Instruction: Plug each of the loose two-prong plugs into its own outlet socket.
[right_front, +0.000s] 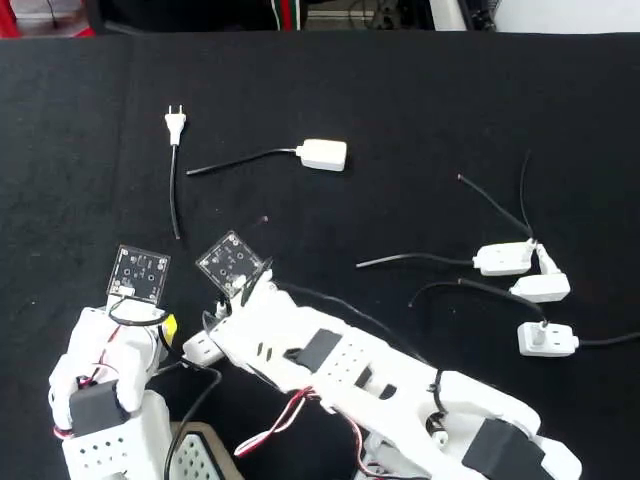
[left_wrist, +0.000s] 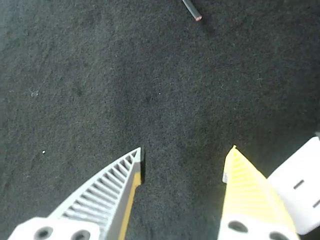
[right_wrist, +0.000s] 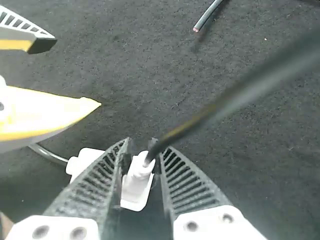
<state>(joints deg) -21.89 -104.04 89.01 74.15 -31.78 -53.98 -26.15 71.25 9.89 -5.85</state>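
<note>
My right gripper (right_wrist: 142, 146) is shut on a white two-prong plug (right_wrist: 136, 184), low over the black table near its front left. The plug's black cable (right_wrist: 235, 92) rises out of the jaws and runs forward past the wrist camera. Close beside it, my left gripper (left_wrist: 185, 152) hangs open above bare cloth, its yellow finger (right_wrist: 45, 117) showing in the right wrist view. Another loose white plug (right_front: 175, 122) lies at the far left with its black cable (right_front: 173, 185). Three white outlet sockets (right_front: 505, 258) (right_front: 540, 288) (right_front: 545, 338) sit at the right.
A white adapter block (right_front: 322, 154) with a short black cable lies at the back centre. A cut cable end (left_wrist: 192, 10) rests on the cloth just ahead of both grippers. Loose black leads trail from the sockets on the right.
</note>
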